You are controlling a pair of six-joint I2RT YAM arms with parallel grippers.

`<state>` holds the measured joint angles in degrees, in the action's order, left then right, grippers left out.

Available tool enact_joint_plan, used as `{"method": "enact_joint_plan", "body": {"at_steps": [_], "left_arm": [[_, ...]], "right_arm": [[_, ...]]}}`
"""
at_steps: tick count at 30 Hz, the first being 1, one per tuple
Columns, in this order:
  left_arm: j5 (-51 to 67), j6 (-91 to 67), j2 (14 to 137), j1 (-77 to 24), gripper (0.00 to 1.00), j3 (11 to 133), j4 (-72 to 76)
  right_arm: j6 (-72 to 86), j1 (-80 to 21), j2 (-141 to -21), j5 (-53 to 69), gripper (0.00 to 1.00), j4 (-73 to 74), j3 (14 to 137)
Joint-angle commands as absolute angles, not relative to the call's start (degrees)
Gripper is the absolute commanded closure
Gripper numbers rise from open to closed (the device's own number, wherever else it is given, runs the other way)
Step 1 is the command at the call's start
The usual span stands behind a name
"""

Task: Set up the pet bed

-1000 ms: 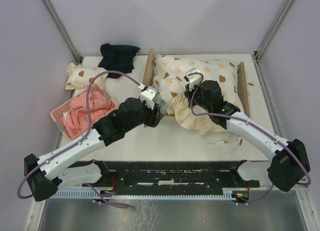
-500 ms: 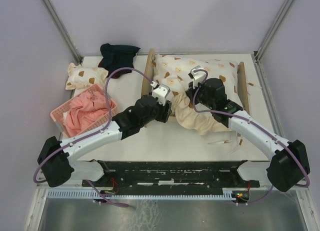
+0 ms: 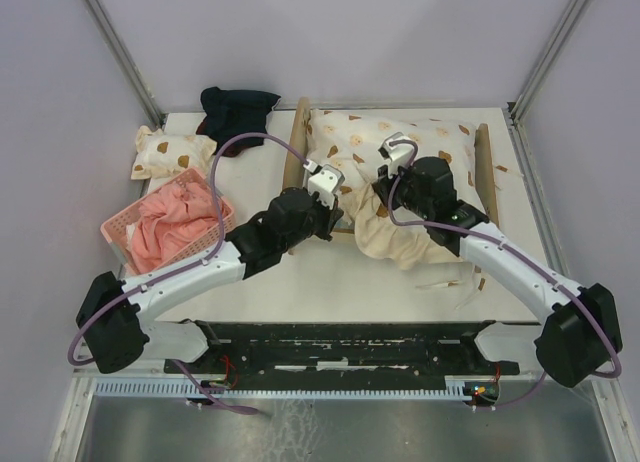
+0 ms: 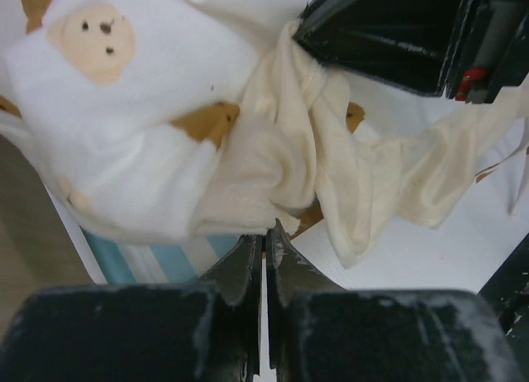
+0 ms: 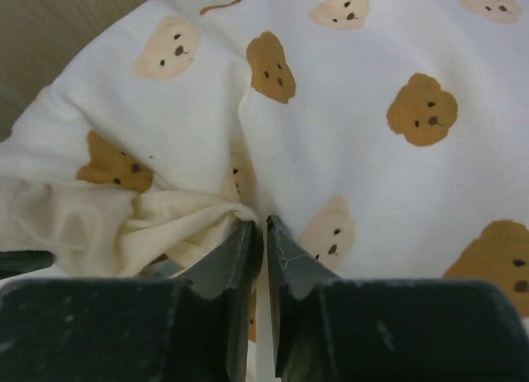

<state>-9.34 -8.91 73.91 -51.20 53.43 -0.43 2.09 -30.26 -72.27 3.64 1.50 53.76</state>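
While both my arms reach over the table (image 3: 330, 282), I count two pincers, one pet bed (image 3: 297, 142), one quilt (image 3: 420, 147), one small pillow (image 3: 165, 152), one basket (image 3: 117, 229) and two loose cloths. The table is white and flat. Pale lilac walls (image 3: 350, 42) close it on three sides, with slanted metal posts (image 3: 120, 52) at the back corners.

The pet bed stands at the back of the table, right of the middle. It is of light plywood, with a tall board at its left end and a low one at its right end. The quilt covers almost all of it. This quilt is soft and puffy, white with light and brown bear faces, and its plain cream side hangs crumpled over the near edge. Under it a strip of blue-and-white striped mattress (image 4: 140, 262) shows.

My left pincer (image 4: 266, 233) is closed, its tips against the cream bunch; I cannot tell if cloth is caught. My right pincer (image 5: 263, 226) is closed on a fold of the quilt.

The basket is pink plastic lattice and holds a pink cloth (image 3: 165, 227). A dark cloth (image 3: 237, 112) lies behind the pillow.
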Motion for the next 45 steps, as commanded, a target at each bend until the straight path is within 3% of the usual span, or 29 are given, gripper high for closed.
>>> {"method": "enact_joint_plan", "body": {"at_steps": [1,8,15,20,31,35,45], "left_arm": [[-6.11,-9.88,71.87,-51.24,0.97,55.68,4.62],[-6.25,-10.4,72.34,-51.07,0.97,57.0,4.91],[-6.08,-10.93,72.8,-50.71,0.97,57.62,5.5],[-5.81,-11.01,72.21,-50.6,0.97,57.55,5.41],[-6.25,-10.81,71.13,-50.57,0.97,56.7,5.15],[-6.32,-10.59,70.84,-50.61,0.97,56.57,4.86],[-7.45,-9.97,70.14,-50.48,0.97,56.25,3.87]], "right_arm": [[-0.78,-29.73,-69.23,3.81,0.76,1.79,53.66],[-13.19,-29.76,-61.89,11.03,0.49,4.7,50.9],[-30.05,-29.95,-56.14,29.0,0.35,2.19,44.61],[-35.22,-31.49,-56.17,32.19,0.31,-1.69,42.53],[-35.54,-35.86,-65.27,26.29,0.4,-5.06,46.02],[-32.95,-36.08,-66.53,23.85,0.52,-7.53,45.99],[-19.86,-36.06,-67.34,21.44,0.97,-7.08,48.91]]}}
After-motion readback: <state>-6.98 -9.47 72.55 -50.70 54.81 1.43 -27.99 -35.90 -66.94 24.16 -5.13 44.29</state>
